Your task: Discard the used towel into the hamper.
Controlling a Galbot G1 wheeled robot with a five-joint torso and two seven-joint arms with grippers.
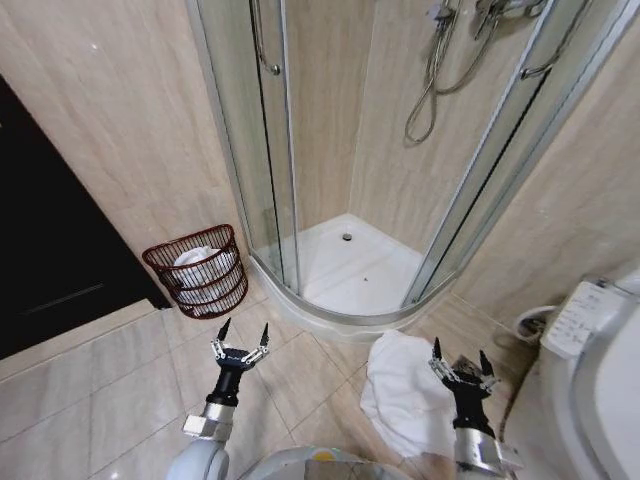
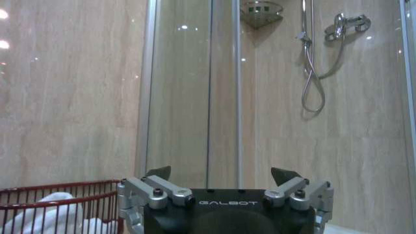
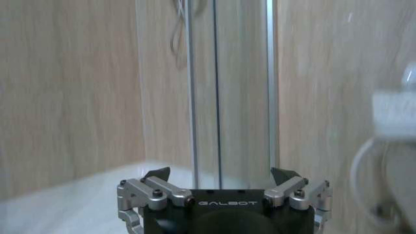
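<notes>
Right hand [image 1: 461, 364], fingers spread and empty, is held level just right of the towel [image 1: 405, 390] heaped on the floor by the toilet [image 1: 600, 350], so it is nearer; left hand [image 1: 242, 342], also spread, faces the hamper [image 1: 200, 270] ahead-left.
</notes>
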